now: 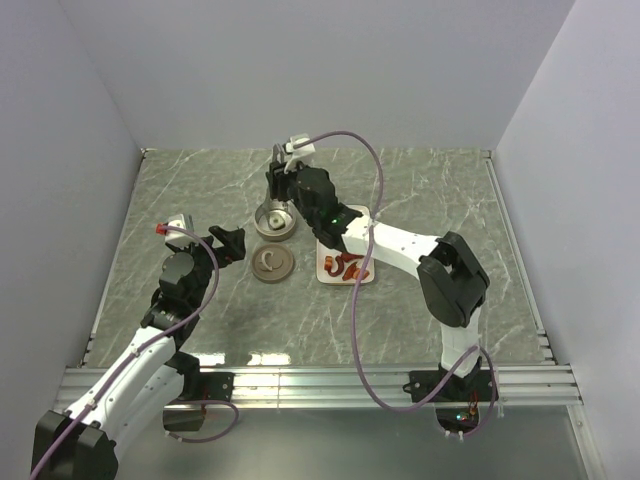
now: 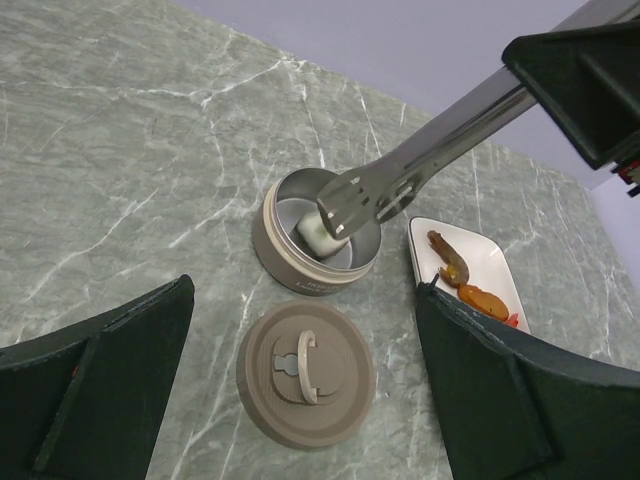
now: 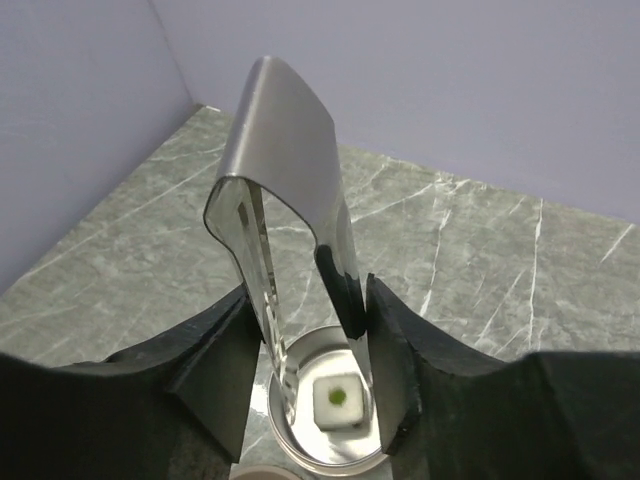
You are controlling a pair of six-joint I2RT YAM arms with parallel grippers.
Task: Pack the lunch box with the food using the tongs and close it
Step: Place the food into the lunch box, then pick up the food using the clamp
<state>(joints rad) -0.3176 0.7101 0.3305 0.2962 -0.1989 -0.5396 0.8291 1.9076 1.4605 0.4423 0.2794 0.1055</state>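
Tongs (image 3: pixel 290 180) are gripped by the right gripper (image 3: pixel 310 330) with tips over the open lunch box (image 2: pixel 290 265), a white cube (image 3: pixel 338 398) is seen inside it, its lid (image 2: pixel 305 372) is laid just beside it, and the left gripper (image 1: pixel 232 243) is spread wide open nearby.

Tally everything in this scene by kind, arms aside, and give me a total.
tin: 1
lid: 1
plate: 1
tongs: 1
food pieces: at least 5 showing (cube in the tin; shrimp, orange piece, red bit and at least one more, partly hidden, on the plate)
total: at least 9
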